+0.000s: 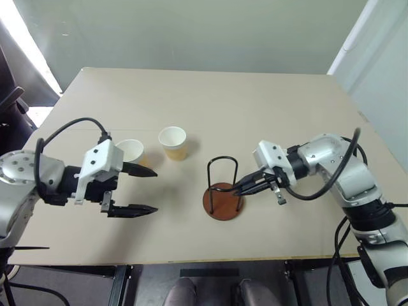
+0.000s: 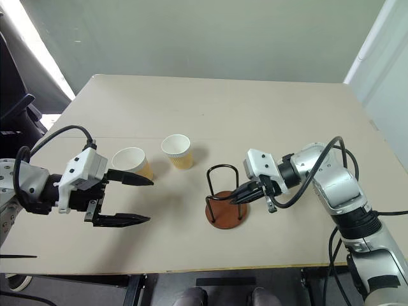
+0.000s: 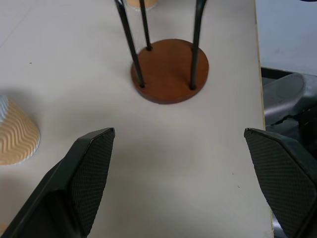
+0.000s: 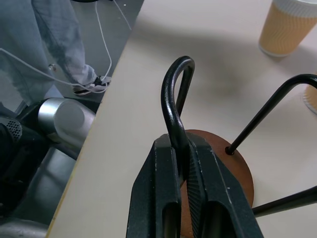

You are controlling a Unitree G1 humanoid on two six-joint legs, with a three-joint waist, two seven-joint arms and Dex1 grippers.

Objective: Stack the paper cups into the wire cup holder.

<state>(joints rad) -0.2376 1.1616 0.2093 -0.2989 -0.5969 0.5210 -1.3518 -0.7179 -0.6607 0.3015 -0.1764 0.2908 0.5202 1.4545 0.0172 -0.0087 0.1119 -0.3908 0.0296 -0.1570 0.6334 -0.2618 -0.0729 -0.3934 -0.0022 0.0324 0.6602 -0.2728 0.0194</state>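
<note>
Three yellow-orange paper cups stand upright on the table, one [image 1: 173, 141] at the middle, one [image 1: 131, 151] to its left and one to the right, beyond the holder. The wire cup holder [image 1: 223, 191], black loops on a reddish-brown disc, stands nearer the front edge and has nothing in it. My right gripper [image 1: 245, 187] is shut on one of its wire loops, and the right wrist view shows the fingers [image 4: 163, 188] clamped on the wire. My left gripper [image 1: 155, 190] is open and points right toward the holder, just in front of the left cup. There is nothing between its fingers [image 3: 91, 173].
The beige table [image 1: 268, 108] extends far behind the cups. Its front edge [image 1: 191, 260] runs close below the holder and both grippers. Past that edge, a person's grey trouser leg [image 4: 49, 39] and floor cables [image 4: 106, 54] show in the right wrist view.
</note>
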